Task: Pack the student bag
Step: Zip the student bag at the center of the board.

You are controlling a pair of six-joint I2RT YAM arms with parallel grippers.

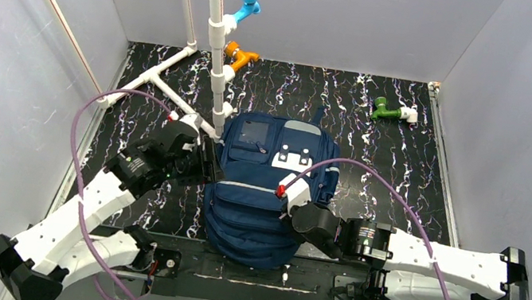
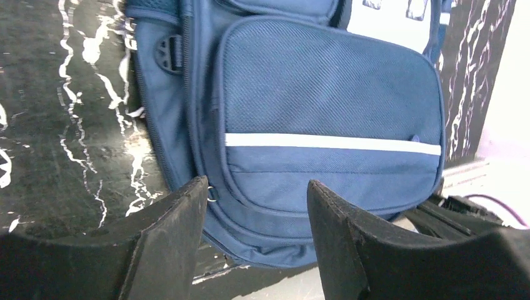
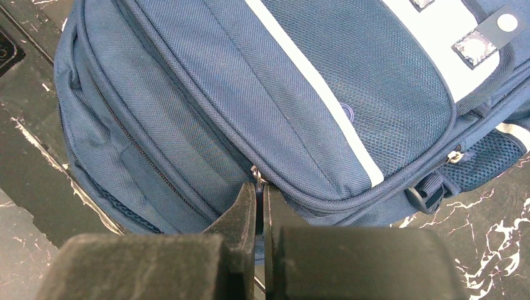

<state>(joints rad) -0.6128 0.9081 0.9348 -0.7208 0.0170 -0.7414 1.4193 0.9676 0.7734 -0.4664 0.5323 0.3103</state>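
- Top external view: one large navy-blue fabric backpack (image 1: 264, 190) lies front-up mid-way across the black marbled table (image 1: 381, 168), long axis near-to-far, top handle pointing away from the two arms.
- Three plastic fittings behind: blue fitting (image 1: 247, 4), orange fitting (image 1: 239, 55), green fitting (image 1: 388, 111).
- Left gripper (image 2: 256, 187): jaws wide, holding nothing.
- Right gripper (image 3: 259, 187): pinched on a small metal zip pull (image 3: 256, 174).

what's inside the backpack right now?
Nothing of the inside shows. The student bag lies front-up on the table, and its outer fabric covers the interior in all three views. The side zip looks closed. Contents, if any, are hidden.
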